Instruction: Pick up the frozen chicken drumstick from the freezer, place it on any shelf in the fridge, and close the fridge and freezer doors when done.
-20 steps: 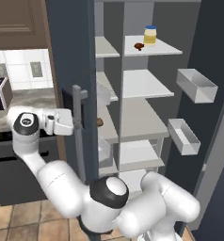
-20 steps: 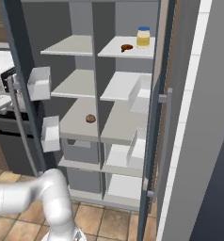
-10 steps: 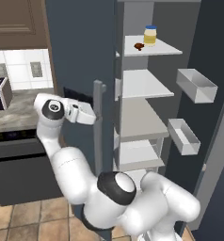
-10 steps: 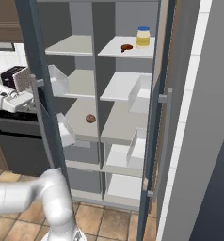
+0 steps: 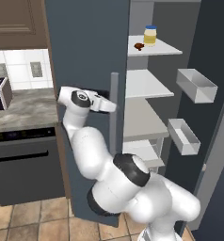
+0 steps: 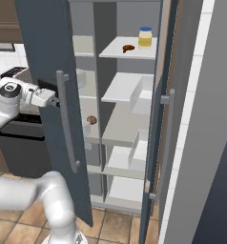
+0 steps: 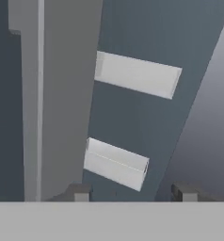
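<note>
The frozen chicken drumstick (image 5: 139, 46) (image 6: 128, 48), small and dark reddish-brown, lies on the top shelf of the fridge (image 6: 127, 90), beside a yellow blue-lidded jar (image 5: 150, 35) (image 6: 145, 37). The freezer door (image 5: 88, 56) (image 6: 44, 52) stands partly swung across the freezer. My gripper (image 5: 112, 108) (image 6: 54, 99) (image 7: 131, 192) is on the door's outer face, by its grey bar handle (image 5: 114, 113) (image 6: 67, 124). Its fingertips (image 7: 79, 190) stand apart with nothing between them. The fridge door (image 5: 212, 94) (image 6: 164, 119) hangs wide open on the right.
A rounder tan-brown lump (image 6: 91, 119) sits on a middle freezer shelf. Two white bins (image 5: 196, 84) (image 5: 183, 136) (image 7: 137, 75) jut from the fridge door's inner side. A stone counter with a toaster (image 5: 1, 92) and a dark oven front (image 5: 24, 160) lie to the left.
The freezer door has swung further across its opening, and my gripper has moved right with it. The jaws have widened and stand off the handle.
</note>
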### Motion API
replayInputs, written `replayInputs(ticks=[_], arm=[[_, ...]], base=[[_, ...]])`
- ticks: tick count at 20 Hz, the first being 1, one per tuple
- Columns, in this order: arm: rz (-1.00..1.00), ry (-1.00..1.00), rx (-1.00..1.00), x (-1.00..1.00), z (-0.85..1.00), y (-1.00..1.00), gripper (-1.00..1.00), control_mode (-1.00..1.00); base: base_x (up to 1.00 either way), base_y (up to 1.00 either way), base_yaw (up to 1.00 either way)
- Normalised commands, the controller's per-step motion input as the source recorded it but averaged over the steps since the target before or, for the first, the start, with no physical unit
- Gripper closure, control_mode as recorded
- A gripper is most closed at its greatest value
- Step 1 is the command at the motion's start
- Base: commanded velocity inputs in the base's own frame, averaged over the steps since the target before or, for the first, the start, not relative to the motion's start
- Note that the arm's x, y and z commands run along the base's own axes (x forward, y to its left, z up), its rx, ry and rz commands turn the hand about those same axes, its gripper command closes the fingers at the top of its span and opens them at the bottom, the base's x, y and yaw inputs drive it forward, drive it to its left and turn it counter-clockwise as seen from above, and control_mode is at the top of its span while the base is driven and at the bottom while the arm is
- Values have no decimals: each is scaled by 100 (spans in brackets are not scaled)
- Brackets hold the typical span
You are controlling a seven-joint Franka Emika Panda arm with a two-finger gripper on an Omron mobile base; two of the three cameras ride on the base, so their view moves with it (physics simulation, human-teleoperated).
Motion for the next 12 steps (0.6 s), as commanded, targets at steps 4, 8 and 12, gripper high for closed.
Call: replayInputs(ticks=[4, 8, 12], arm=[[22, -4, 0, 84, 0, -59, -100, -100], [22, -5, 0, 79, 0, -60, -100, -100], [21, -4, 0, 71, 0, -57, -100, -100]], base=[[0, 0, 0], [0, 0, 0], [0, 0, 0]])
